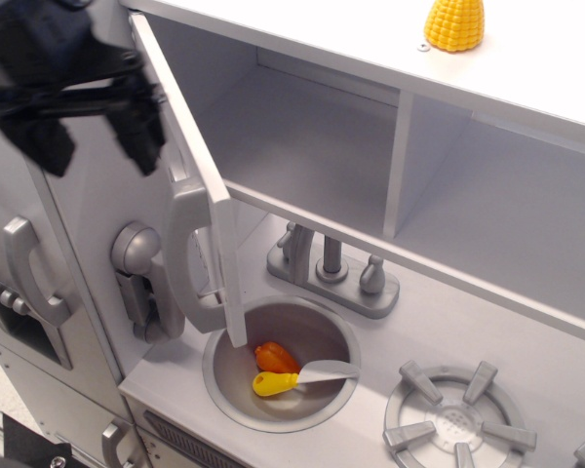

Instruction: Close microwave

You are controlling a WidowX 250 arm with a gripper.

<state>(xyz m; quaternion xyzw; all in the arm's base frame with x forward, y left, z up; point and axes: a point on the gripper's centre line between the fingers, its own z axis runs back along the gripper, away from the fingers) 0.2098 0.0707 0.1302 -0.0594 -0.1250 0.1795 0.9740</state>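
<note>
The microwave [302, 136] is the grey box compartment under the top shelf. Its flat grey door [187, 166] stands swung out to the left, nearly edge-on to the camera. The door's silver bar handle [178, 244] faces left. My black gripper [97, 144] is at the upper left, outside the open door and close to its outer face. Its two fingers [139, 136] point down with a clear gap between them and hold nothing. I cannot tell whether a finger touches the door.
A round sink [236, 382] below the door holds an orange and a yellow toy piece [273, 370]. A faucet [333, 265] stands behind it and a stove burner [458, 414] is at the right. A toy corn [454, 23] sits on top. A tall side door with a curved handle [27, 268] is at the left.
</note>
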